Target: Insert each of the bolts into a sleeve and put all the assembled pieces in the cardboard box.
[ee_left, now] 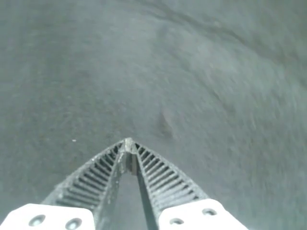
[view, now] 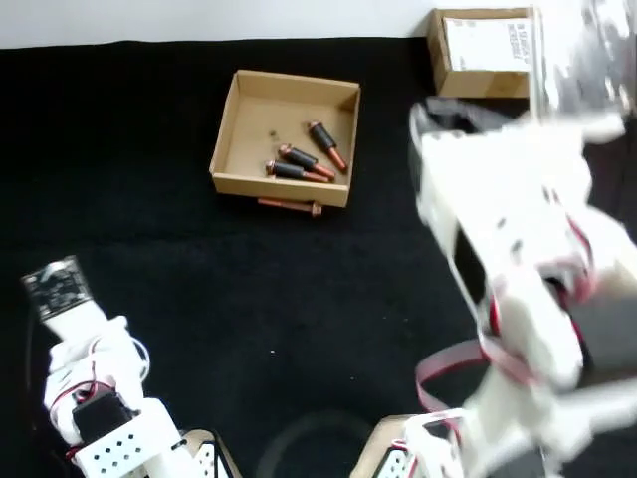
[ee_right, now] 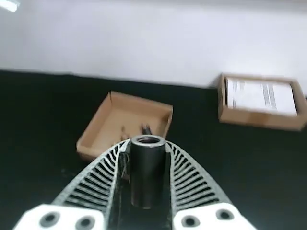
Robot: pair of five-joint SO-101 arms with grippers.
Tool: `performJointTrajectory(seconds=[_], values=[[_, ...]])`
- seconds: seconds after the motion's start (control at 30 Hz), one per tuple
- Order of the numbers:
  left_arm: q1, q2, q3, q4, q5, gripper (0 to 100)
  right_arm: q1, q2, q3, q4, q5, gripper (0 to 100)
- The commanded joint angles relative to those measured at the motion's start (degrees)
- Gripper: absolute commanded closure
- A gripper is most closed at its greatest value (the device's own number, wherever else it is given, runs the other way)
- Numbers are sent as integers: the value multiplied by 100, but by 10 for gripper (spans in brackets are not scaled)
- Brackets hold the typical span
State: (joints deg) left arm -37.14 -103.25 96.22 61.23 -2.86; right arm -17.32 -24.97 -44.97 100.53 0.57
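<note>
Holding a dark round metal sleeve (ee_right: 146, 177) between its ribbed fingers, your right gripper (ee_right: 147, 143) hangs above the black cloth table (view: 149, 249). Your left gripper (ee_left: 128, 148) is closed tight with nothing in it, close to the cloth. The open brown cardboard box (view: 251, 119) sits well apart from both arms. Three dark sleeves with copper bolts in them (view: 302, 162) lie inside it. One bare copper bolt (view: 291, 206) lies on the cloth, just beside the box's near wall. Another brown box with a white sheet in it sits at the far edge.

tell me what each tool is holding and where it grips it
The right tool clamps a dark sleeve by its sides; left tool is shut on nothing.
</note>
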Motion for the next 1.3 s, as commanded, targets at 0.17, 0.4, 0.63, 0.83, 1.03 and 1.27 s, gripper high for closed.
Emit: performJointTrajectory(seconds=[0.17, 0.4, 0.63, 0.83, 1.03, 1.27], values=[[1068, -4, -374, 536, -325, 991, 1516, -3538, 4655, -602, -18, 991], [1912, 154, -1253, 897, -343, 991, 3327, -5991, 7785, -2378, -9, 991], [2070, 2853, -3248, 905, -316, 991, 4734, -7996, 10404, -4031, -9, 991], [2475, 5763, -5710, 1679, -519, 990, 5824, -7943, 11292, -4743, -44, 991], [3758, 7881, -7591, 2453, -1618, 990, 6738, -7943, 12215, -5736, -26, 991], [4664, 9499, -9033, 2268, -3147, 990, 7846, -7943, 13200, -7160, -9, 991]])
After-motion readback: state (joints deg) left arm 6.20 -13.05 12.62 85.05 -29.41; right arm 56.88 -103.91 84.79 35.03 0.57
